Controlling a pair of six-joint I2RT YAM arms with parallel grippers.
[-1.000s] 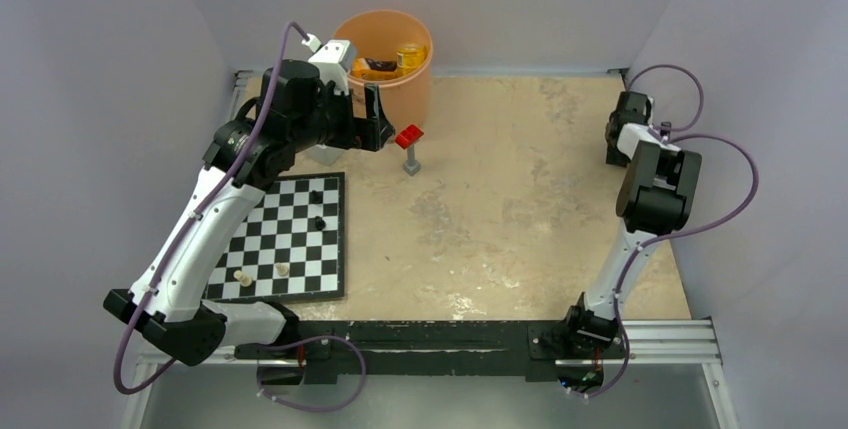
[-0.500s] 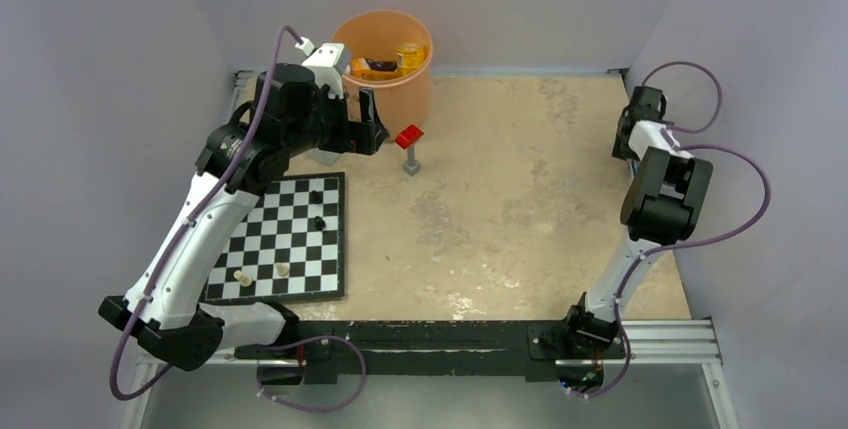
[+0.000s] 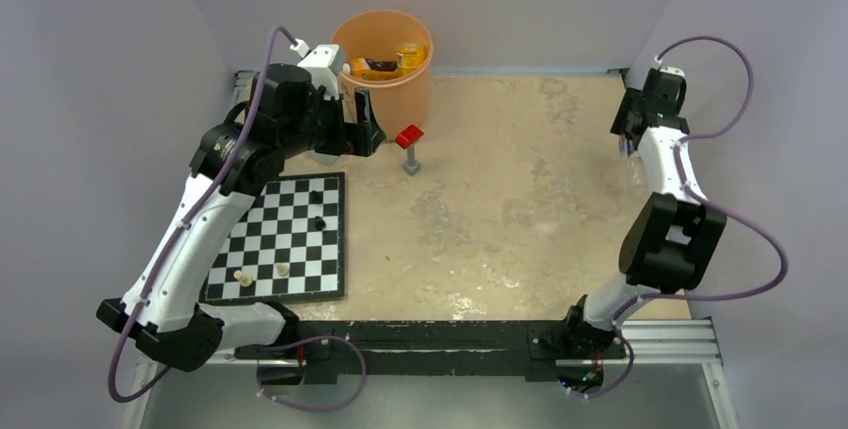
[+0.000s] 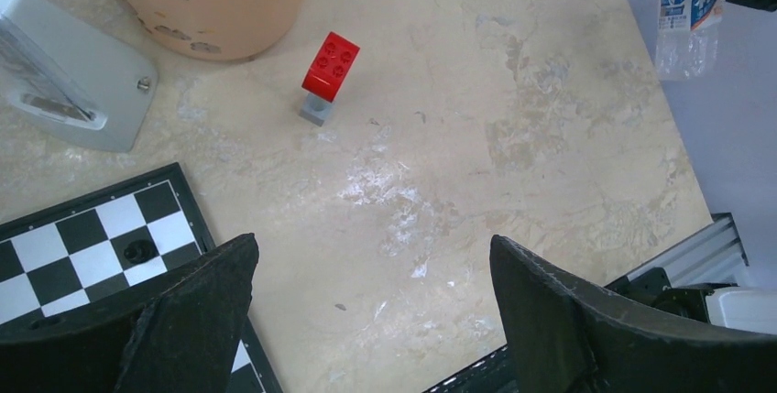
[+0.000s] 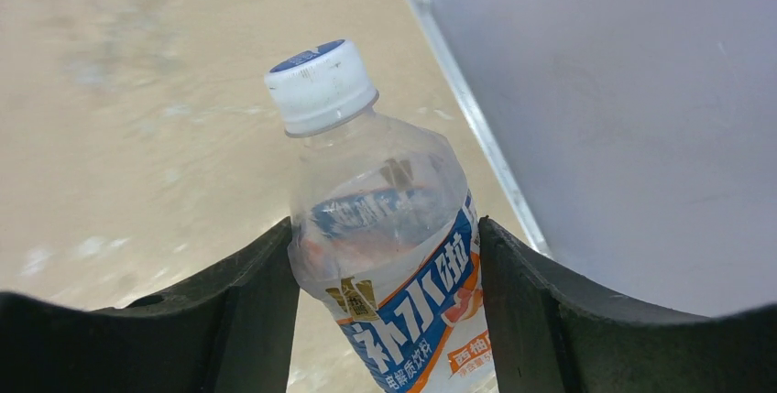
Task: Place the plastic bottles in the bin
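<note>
Right wrist view gives me the bottle (image 5: pixel 380 201) up close: clear plastic, white cap, blue and orange label, tilted. The right end effector (image 5: pixel 387 269) is clamped on its body, one finger touching each side. Its base is cut off below the frame, so I cannot tell whether it touches the tabletop (image 3: pixel 520 189). From the left wrist I see it at the far right edge, close to the wall (image 4: pixel 724 136) and well apart from the bin (image 3: pixel 410 99) in the far left corner. Two yellow-orange things lie in the bin. The left end effector (image 4: pixel 371 251) hangs over the tabletop near the bin, fingers spread wide with nothing between them.

The tabletop is beige, mottled and scuffed with pale patches. A plain lilac-grey wall closes each of three sides, and a metal rail (image 3: pixel 680 334) runs along the near edge. Beside the bin stand one red block (image 4: pixel 330 65) on a grey stub and one grey box (image 4: pixel 64 81), partly cut off. One chessboard (image 3: pixel 285 234) lies on the left with four pieces: two dark, two pale.
</note>
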